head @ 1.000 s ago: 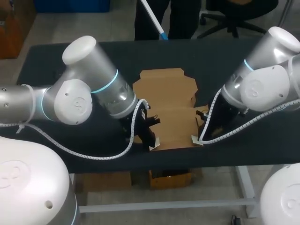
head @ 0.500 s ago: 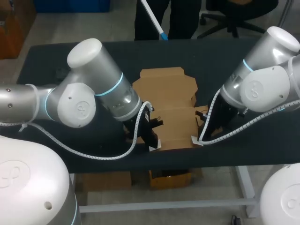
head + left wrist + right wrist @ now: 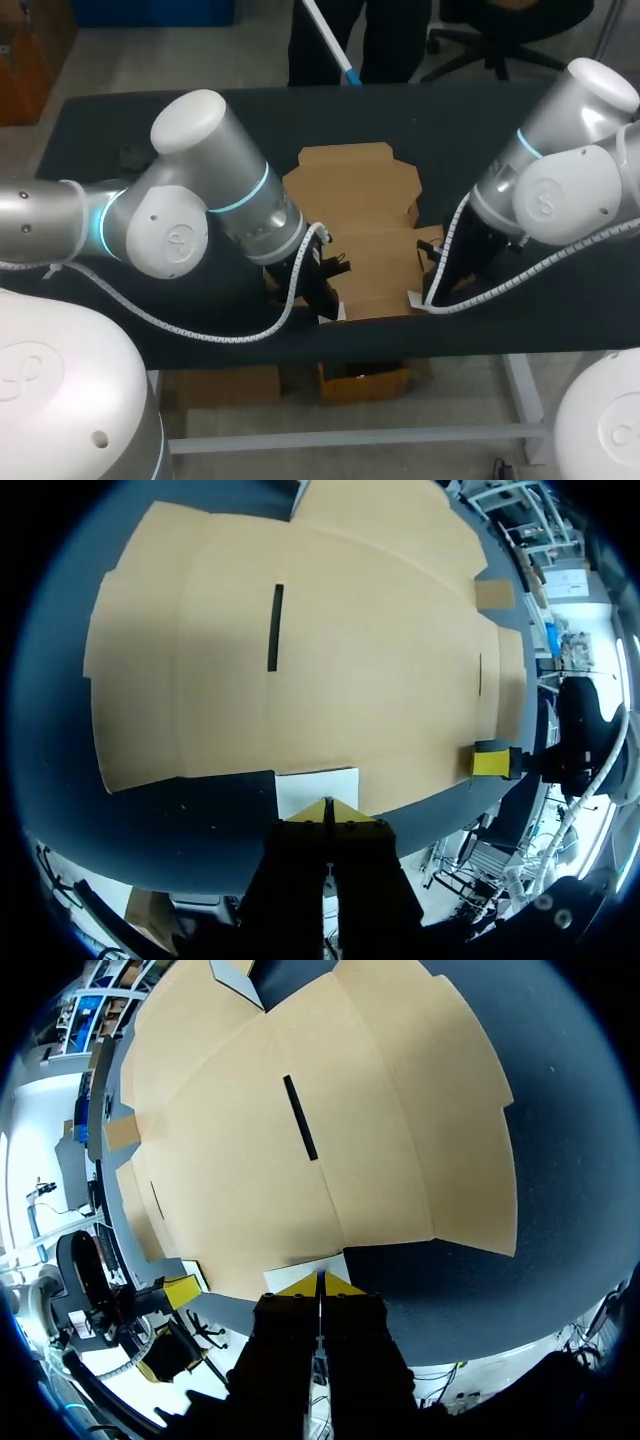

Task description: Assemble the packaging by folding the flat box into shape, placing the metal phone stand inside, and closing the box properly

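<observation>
A flat brown cardboard box blank (image 3: 355, 220) is spread on a dark table (image 3: 110, 120), near its front edge. It has not yet been folded.

Over the last second the left arm has swung inward, towards the box. The left gripper (image 3: 328, 298) has been carried a little further along the near left corner of the blank. The right gripper (image 3: 425, 292) has stayed at the near right corner, and the cardboard itself has not been shifted or lifted. From this it is judged that folding is only being set up, with the whole task still ahead.

In each wrist view the two yellow tips are pressed together at the cardboard's near edge. Whether that edge is pinched between them cannot be told. A small white patch (image 3: 315, 788) lies just ahead of the left tips, and its nature is unclear.

The metal phone stand is not seen in any view.

No readable writing or label is found on the box. Only narrow dark slots (image 3: 274, 627) are cut into it.
</observation>
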### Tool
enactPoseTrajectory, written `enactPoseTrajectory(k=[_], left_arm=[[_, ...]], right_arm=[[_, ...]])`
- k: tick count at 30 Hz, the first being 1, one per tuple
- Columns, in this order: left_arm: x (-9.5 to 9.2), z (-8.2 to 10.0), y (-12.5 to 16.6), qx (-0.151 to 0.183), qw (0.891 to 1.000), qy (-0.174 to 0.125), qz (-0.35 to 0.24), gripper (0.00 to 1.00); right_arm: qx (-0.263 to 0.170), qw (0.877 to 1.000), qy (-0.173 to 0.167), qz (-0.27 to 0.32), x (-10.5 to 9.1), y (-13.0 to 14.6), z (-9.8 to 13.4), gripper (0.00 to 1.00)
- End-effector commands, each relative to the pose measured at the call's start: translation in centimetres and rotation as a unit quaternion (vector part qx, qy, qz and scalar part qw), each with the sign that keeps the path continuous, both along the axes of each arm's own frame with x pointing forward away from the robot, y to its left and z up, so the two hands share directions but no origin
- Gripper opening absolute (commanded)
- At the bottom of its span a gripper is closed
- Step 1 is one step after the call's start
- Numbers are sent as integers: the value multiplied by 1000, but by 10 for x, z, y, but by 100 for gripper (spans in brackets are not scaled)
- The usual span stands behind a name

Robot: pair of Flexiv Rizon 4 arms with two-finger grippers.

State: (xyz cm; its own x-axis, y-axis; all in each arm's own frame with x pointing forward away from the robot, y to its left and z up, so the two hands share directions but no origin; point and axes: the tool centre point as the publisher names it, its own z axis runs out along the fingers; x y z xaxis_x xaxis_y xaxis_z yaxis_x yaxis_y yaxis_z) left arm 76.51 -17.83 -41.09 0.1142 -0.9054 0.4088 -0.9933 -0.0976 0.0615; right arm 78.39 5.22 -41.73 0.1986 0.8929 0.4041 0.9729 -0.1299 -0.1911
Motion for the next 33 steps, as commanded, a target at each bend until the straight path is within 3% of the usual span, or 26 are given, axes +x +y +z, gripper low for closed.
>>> enactPoseTrajectory(k=[1,9,26,33], left_arm=[[-2,-7,-4,5,1000,-5,4,0],[-1,-8,-4,13,1000,-13,11,0],[-1,-15,-3,22,999,-19,19,0],[-6,-20,-3,28,999,-40,24,0]], right_arm=[[-7,1000,-14,-1,-5,3,-5,0],[-18,999,-40,11,-7,8,-6,0],[-22,999,-36,15,-7,8,-13,0],[-34,998,-41,21,-9,12,-14,0]])
